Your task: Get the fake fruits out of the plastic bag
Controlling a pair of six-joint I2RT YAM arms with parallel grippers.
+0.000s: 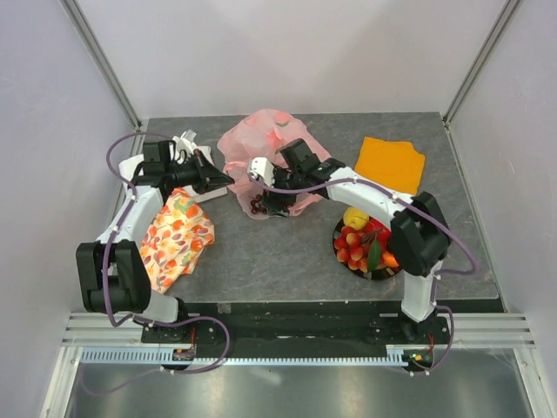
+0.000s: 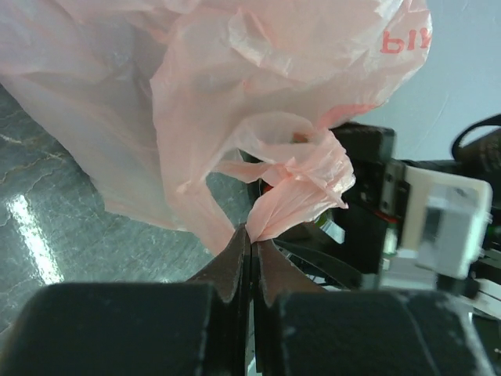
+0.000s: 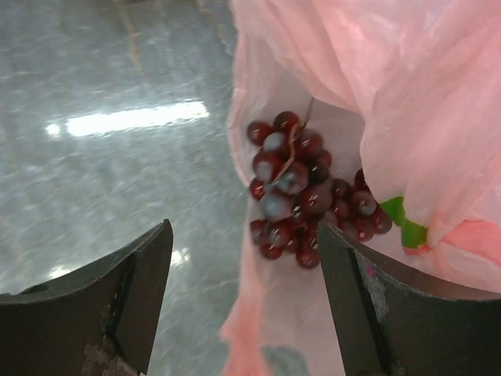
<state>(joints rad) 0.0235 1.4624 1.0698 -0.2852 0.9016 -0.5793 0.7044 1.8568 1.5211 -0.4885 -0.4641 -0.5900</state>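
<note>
The left gripper is pinching a fold of the plastic bag. The right gripper is standing spread, the grape bunch lying just ahead, inside the bag.

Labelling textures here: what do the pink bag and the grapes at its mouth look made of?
Bag: thin plastic film, translucent pink, crinkled, slightly shiny. Grapes: likely moulded plastic, dark red, each bead showing a bright glossy highlight.
</note>
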